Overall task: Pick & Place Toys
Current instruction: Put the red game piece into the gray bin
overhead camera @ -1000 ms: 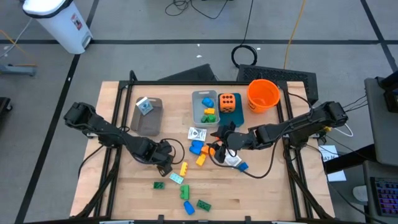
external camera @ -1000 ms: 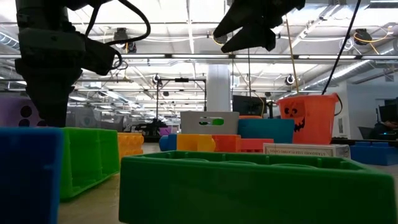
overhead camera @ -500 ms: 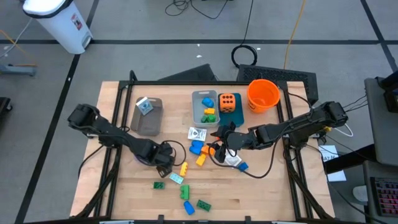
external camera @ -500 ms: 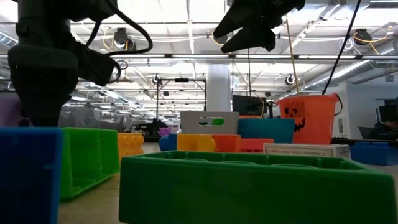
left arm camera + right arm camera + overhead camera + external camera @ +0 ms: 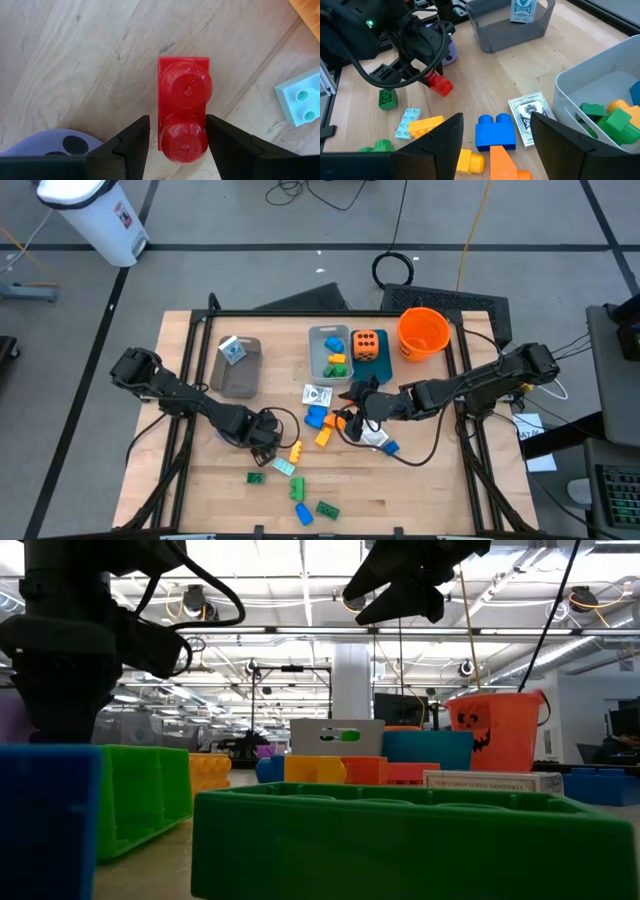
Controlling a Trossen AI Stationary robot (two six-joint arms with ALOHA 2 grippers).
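Red brick [image 5: 183,110] between open left tool [image 5: 176,145] fingers, on table [image 5: 75,60]

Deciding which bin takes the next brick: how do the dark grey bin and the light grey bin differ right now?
The dark grey bin holds only one small printed packet; the light grey bin holds several green, yellow and blue bricks. The dark one sits nearer the left gripper, the light one nearer the right gripper. Both are rectangular and open-topped.

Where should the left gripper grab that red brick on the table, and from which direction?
Grip the red brick across its two long flat sides, coming straight down from above. It lies flat, studs up, and the open left gripper already straddles its narrow width, one finger on each side.
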